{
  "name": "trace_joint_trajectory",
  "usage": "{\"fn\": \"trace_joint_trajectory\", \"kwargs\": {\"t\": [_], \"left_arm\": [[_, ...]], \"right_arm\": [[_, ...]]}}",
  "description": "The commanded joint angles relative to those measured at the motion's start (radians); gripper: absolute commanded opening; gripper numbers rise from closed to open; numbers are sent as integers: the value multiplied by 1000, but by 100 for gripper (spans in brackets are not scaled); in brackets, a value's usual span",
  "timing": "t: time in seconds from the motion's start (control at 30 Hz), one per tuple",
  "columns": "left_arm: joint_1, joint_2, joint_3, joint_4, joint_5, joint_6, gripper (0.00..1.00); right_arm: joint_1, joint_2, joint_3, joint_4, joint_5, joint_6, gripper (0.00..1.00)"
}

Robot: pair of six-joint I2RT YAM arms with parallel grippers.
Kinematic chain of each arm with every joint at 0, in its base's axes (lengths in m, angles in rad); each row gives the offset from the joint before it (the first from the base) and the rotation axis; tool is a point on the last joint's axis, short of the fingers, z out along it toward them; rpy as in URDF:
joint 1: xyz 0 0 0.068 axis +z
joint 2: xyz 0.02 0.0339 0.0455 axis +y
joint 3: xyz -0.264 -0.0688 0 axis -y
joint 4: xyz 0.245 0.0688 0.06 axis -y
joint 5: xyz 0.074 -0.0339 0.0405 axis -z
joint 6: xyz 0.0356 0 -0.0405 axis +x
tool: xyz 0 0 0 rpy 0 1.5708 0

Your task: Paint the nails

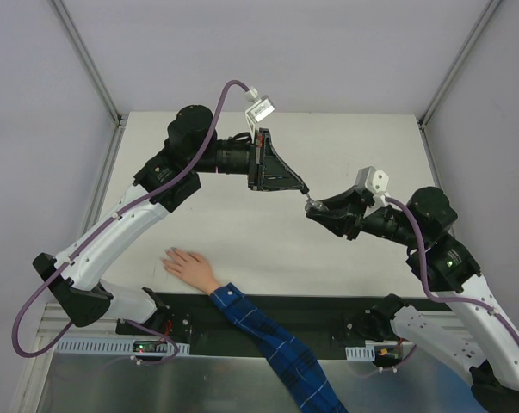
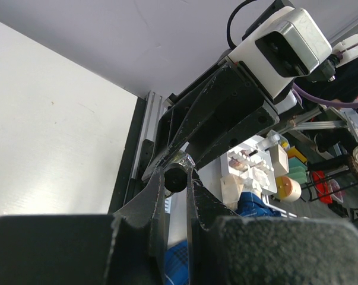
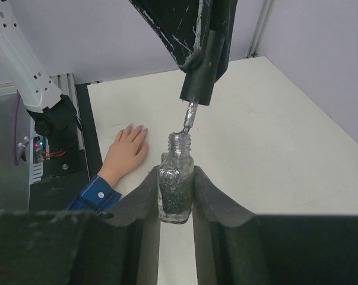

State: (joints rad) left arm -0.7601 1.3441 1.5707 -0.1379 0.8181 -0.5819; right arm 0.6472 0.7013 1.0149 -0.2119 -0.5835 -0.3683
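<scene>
A pale hand (image 1: 187, 265) with spread fingers lies flat near the table's front edge, its arm in a blue plaid sleeve (image 1: 276, 344). Its nails (image 3: 131, 127) show as tiny tips in the right wrist view. My right gripper (image 3: 176, 173) is shut on a small glass bottle (image 3: 176, 189) of dark glittery polish, held upright above the table's middle. My left gripper (image 2: 176, 176) is shut on the black brush cap (image 2: 174, 178). The cap (image 3: 202, 74) hangs just above the bottle, and the silvery brush (image 3: 189, 116) reaches into the open mouth. Both grippers (image 1: 309, 200) meet far right of the hand.
A black strip (image 1: 328, 306) runs along the table's near edge by the arm bases. Grey walls and aluminium posts (image 1: 91, 60) close in the back and sides. Cluttered shelves (image 2: 297, 178) show beyond the table in the left wrist view.
</scene>
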Motion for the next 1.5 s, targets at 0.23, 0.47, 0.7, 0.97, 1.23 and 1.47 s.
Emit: {"fn": "trace_joint_trajectory", "kwargs": {"t": [0.23,0.47,0.7,0.97,1.23,1.47], "left_arm": [[-7,-26,-24,50,10,-4,0],[-11,-23,-21,52,21,-7,0],[-19,-22,-26,50,23,-7,0],[-33,-20,-41,52,18,-10,0],[-54,-23,-57,73,-2,-18,0],[-67,-37,-77,74,-59,-6,0]], "right_arm": [[5,-16,-6,80,-3,-12,0],[5,-14,-4,80,4,-12,0],[5,-11,-1,82,8,-11,0],[8,-11,-1,86,19,-4,1],[6,-6,-2,147,43,41,0],[15,47,7,342,180,204,0]]}}
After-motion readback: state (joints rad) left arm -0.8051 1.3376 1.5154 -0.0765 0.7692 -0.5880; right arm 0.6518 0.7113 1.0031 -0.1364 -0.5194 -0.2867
